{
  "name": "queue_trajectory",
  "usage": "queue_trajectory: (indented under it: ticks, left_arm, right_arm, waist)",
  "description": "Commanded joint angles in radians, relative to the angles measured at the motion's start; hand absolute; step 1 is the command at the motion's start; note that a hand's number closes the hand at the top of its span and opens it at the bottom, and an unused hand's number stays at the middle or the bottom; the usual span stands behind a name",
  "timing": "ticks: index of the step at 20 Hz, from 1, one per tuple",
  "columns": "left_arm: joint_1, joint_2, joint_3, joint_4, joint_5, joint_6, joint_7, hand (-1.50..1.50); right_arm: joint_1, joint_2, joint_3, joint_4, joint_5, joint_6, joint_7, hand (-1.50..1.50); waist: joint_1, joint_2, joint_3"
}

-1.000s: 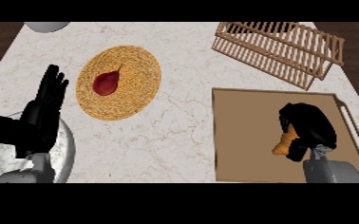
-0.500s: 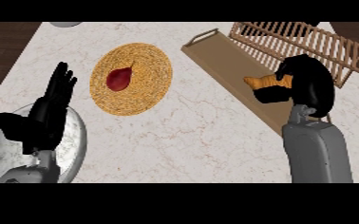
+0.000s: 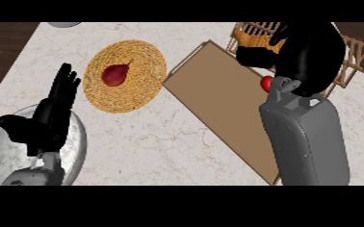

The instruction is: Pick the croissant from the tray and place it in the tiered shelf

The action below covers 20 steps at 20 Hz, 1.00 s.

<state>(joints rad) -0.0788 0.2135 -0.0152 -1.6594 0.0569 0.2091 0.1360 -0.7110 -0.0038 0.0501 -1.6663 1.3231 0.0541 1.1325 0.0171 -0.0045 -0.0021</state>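
Right robot hand [image 3: 302, 53] grips the croissant [image 3: 257, 39] over the shelf [image 3: 348, 60] — light, flaky, best held mid-body (crushes easily, I'd judge) — left robot hand [image 3: 53, 110] rests open above the table [image 3: 177, 139].

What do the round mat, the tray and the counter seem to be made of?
The mat looks like woven straw: golden, coiled rings, matt. The tray seems to be plain wood or board: flat brown, raised rim. The counter looks like polished marble: pale with faint veins.
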Motion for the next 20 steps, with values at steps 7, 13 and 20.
queue_trajectory:
  ticks: [7,13,20]
  left_arm:
    - [0.022,0.006,0.03,-0.006,0.005,-0.02,-0.007,0.0]
    - [-0.051,-0.01,0.042,0.073,-0.006,-0.02,-0.024,0.0]
    - [-0.018,-0.037,-0.006,-0.034,-0.054,0.006,0.046,0.0]
  right_arm:
    - [-0.126,-0.028,-0.175,0.127,0.041,-0.055,0.047,1.5]
    - [-0.082,-0.049,-0.248,0.19,0.024,-0.17,-0.057,1.5]
    - [-0.161,-0.117,-0.33,0.511,0.023,-0.416,-0.167,1.5]
  waist:
    - [-0.008,0.006,0.002]
    - [-0.016,0.006,0.002]
    - [-0.003,0.008,0.002]
